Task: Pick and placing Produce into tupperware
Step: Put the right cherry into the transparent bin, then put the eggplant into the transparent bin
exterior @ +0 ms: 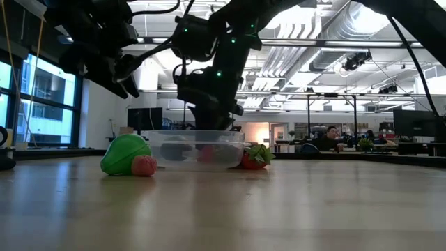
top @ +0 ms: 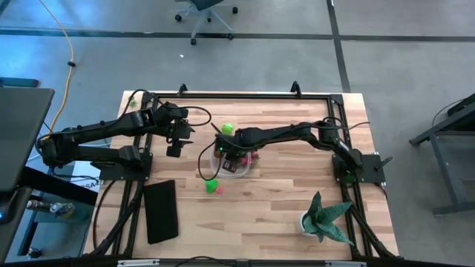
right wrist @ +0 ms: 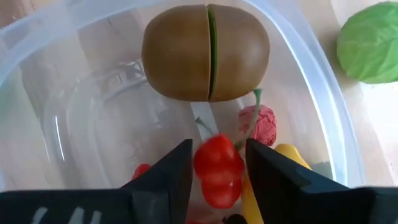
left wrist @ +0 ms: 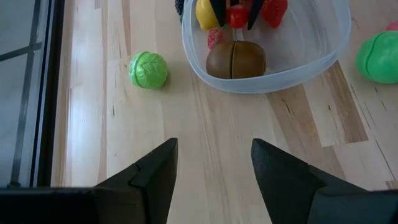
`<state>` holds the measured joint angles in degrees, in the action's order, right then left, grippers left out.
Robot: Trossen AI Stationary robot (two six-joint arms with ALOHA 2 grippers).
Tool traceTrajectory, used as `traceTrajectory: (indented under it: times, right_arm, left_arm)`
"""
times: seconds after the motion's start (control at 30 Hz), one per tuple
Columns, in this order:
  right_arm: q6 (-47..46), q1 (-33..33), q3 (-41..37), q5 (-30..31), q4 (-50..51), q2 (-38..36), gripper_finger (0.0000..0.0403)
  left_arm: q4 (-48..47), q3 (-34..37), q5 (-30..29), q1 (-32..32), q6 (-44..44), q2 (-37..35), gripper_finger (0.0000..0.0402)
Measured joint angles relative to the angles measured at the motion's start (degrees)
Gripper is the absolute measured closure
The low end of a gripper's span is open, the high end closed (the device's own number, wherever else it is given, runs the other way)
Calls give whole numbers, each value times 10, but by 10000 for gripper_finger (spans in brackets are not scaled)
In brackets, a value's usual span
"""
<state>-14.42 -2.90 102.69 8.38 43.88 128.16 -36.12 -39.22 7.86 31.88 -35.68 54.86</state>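
- Step in hand, as I judge it: the right tool [right wrist: 214,165] lets a red cherry piece [right wrist: 217,168] go into the tub [top: 236,169]. To do it well, part the fingers fully while low over the tub floor, then lift straight up — a sideways pull could drag the clear wall or flick the piece out.
- Right tool: down inside the tub, fingers partly apart, the red piece between them. It looks just touching or barely loose; I cannot tell whether a grip remains.
- In the tub: a brown kiwi [right wrist: 206,53], a pink berry [right wrist: 261,123], a yellow piece [left wrist: 205,14] beside the fingers.
- Left tool [left wrist: 214,165]: fingers apart, holding nothing, hovering over bare bench [top: 282,208] just beside the tub.
- Produce not yet in: a green cabbage [left wrist: 148,70] near the tub, a larger green fruit [left wrist: 377,57] on its other side, a small red one [exterior: 144,165] touching the green in the low view.
- Risk — the tub is light and may slide if nudged.
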Motion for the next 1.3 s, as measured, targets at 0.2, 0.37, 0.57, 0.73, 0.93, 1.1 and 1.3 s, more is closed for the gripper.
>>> traceTrajectory:
  times: [0.2,0.37,0.57,0.73,0.93,1.1,1.3]
  right_arm:
    - [13,0,0,-1,-9,0,230]
    - [12,0,0,-1,-15,-1,201]
    - [9,0,7,19,-3,-25,194]
    - [-7,-1,5,78,37,-78,196]
    - [-8,-16,-50,108,43,-152,196]
    - [-25,-50,-219,64,-85,-248,196]
    - [-61,-92,-355,-6,-155,-318,196]
  left_arm:
    - [0,0,0,0,0,0,208]
    - [0,0,0,0,0,0,208]
    - [0,0,0,0,0,0,208]
    - [0,0,0,0,0,0,208]
    - [0,0,0,0,0,0,208]
    - [0,0,0,0,0,0,208]
    - [0,0,0,0,0,0,208]
